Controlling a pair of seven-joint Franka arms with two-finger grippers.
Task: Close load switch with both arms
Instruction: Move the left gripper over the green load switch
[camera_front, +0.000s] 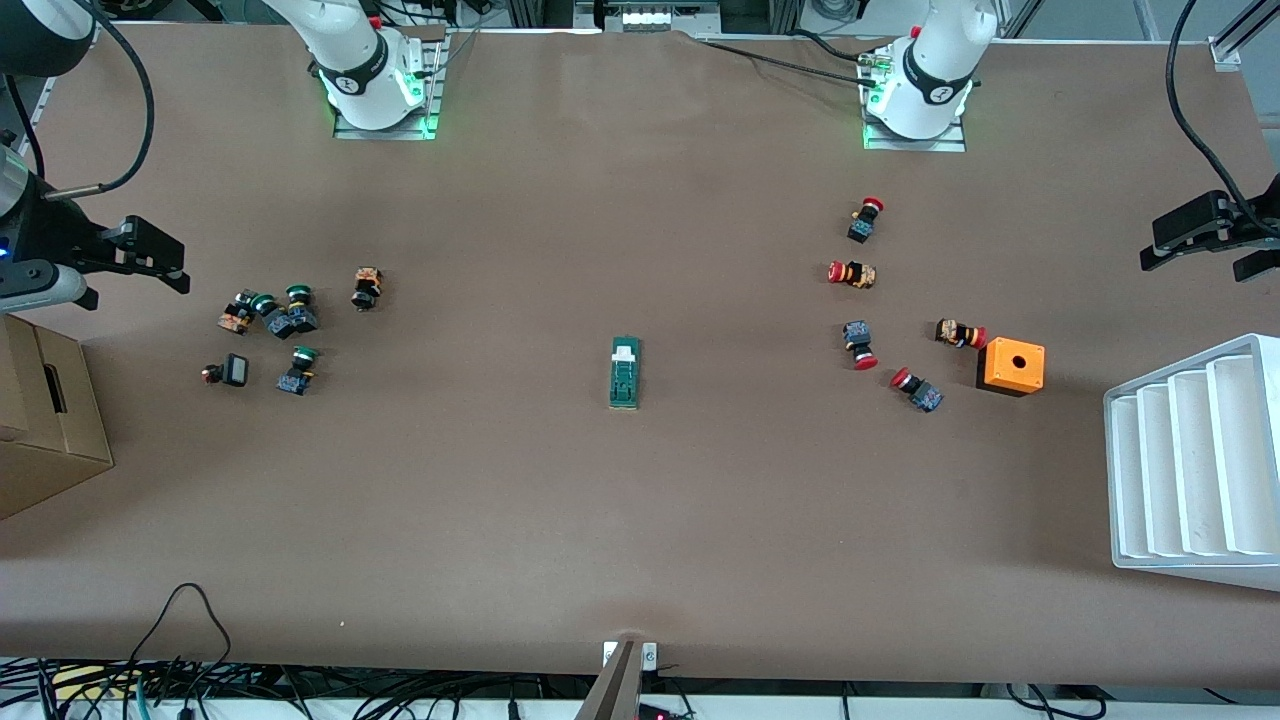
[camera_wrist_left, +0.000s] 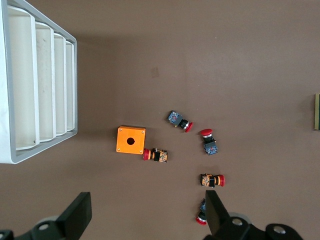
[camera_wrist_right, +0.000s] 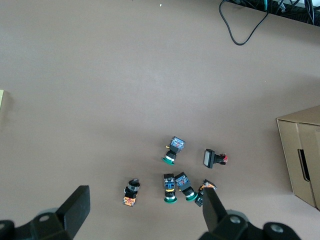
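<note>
Nothing is done yet: the narrow dark-green load switch (camera_front: 625, 373) lies untouched mid-bench, while the left end effector (camera_front: 1210, 235) and right end effector (camera_front: 130, 255) hover spread over opposite bench ends.

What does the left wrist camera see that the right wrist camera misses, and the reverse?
Only the left wrist view shows the orange box with a round hole, the red-capped push buttons and the white ridged tray. Only the right wrist view shows the green-capped push buttons, the brown cardboard box and a black cable. Both share the brown table and an open gripper: left gripper, right gripper.
</note>
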